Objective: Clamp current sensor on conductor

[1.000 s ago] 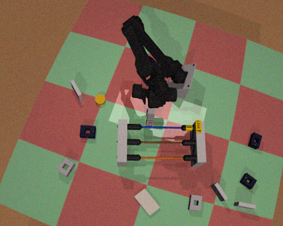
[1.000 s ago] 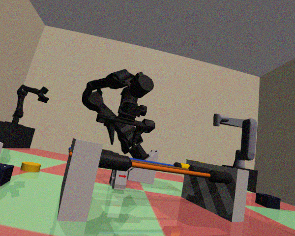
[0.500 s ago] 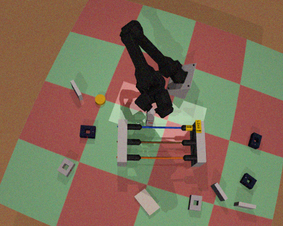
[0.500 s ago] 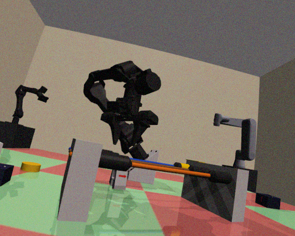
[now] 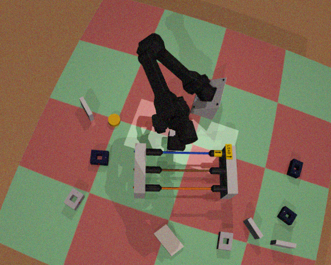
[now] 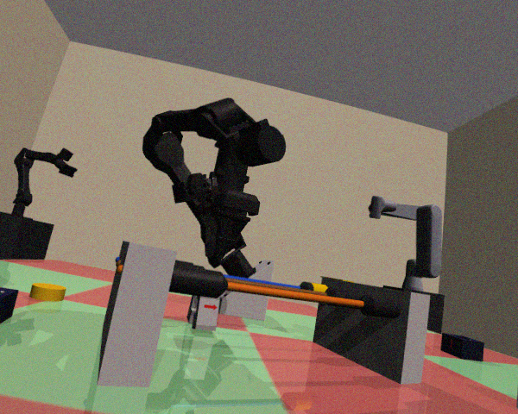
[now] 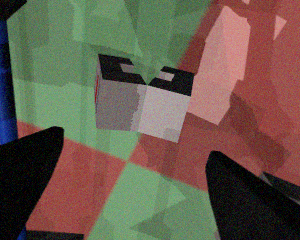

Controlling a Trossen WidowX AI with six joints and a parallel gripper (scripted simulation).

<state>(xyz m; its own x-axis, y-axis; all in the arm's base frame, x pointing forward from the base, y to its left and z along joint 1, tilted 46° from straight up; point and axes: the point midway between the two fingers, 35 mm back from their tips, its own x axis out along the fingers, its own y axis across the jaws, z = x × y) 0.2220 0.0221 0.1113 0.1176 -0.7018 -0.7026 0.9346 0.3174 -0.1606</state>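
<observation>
The open split-core sensor (image 6: 207,314) (image 7: 144,107) stands on the table behind the conductor rack. In the wrist view its two halves part in a V with dark inner faces. A red arrow on it points right in the exterior view, towards the LOAD end. The blue LOAD conductor (image 5: 185,153) (image 7: 3,85) runs beside the sensor, apart from it. The yellow LOAD marker (image 5: 228,151) is on the rack's right post. My gripper (image 7: 137,148) is open and empty, above the sensor; its fingertips are hidden in the top view.
The rack's left post (image 5: 139,174) (image 6: 136,321) and right post (image 5: 231,174) also hold a brown conductor (image 5: 185,170) and an orange one (image 5: 185,188). A yellow disc (image 5: 113,120), a navy block (image 5: 94,157) and a pale block (image 5: 168,240) lie around the rack, among several others.
</observation>
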